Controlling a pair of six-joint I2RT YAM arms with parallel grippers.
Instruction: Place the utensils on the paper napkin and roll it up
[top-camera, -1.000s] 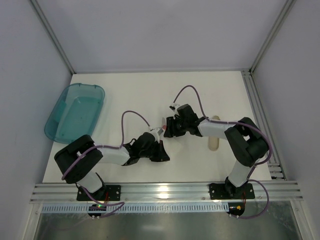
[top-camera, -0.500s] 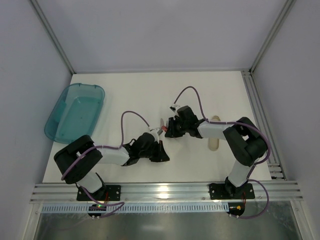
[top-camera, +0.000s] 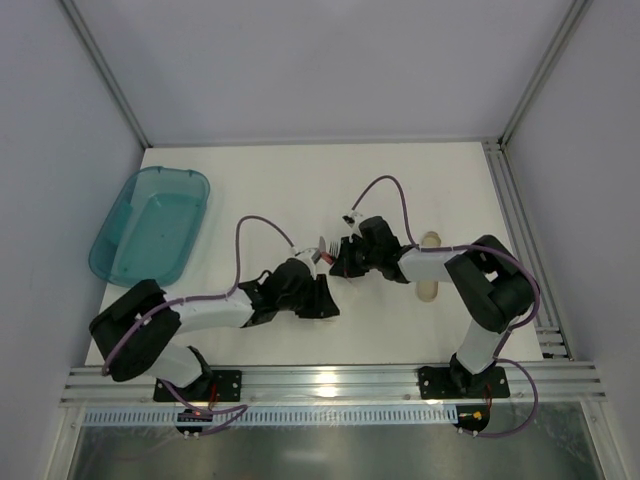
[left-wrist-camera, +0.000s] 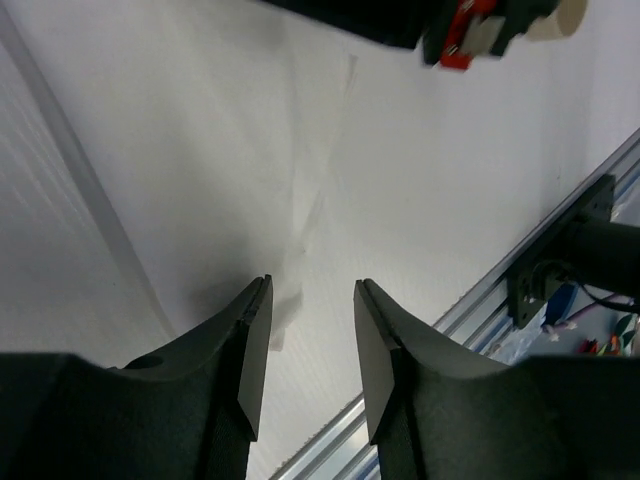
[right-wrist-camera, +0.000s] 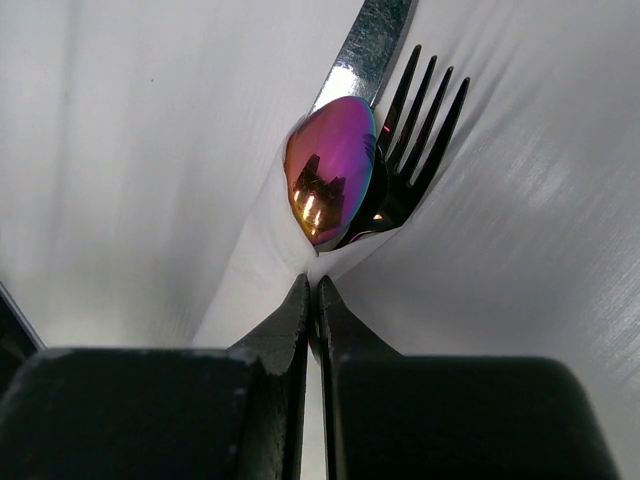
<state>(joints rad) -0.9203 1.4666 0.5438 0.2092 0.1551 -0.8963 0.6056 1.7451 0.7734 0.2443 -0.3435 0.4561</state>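
Observation:
My right gripper (right-wrist-camera: 312, 287) is shut on a raised fold of the white paper napkin (right-wrist-camera: 470, 240). The napkin wraps around the utensils: an iridescent spoon bowl (right-wrist-camera: 330, 180), dark fork tines (right-wrist-camera: 422, 110) and a silvery knife blade (right-wrist-camera: 372, 40) stick out just beyond the fingertips. In the top view the right gripper (top-camera: 341, 262) is at the table's middle, with the utensil tips (top-camera: 324, 247) showing to its left. My left gripper (top-camera: 324, 300) is just in front of it, open and empty (left-wrist-camera: 310, 288), hovering above a flat part of the napkin (left-wrist-camera: 312, 190).
A translucent teal tub (top-camera: 150, 225) sits at the left edge of the table. A tan tube (top-camera: 428, 272) lies under the right forearm. Aluminium rails (top-camera: 330, 385) run along the near edge and the right side.
The left arm's elbow has moved out to the left and its gripper has opened and lifted slightly. The right gripper has shifted a little, and the utensil tips show more.

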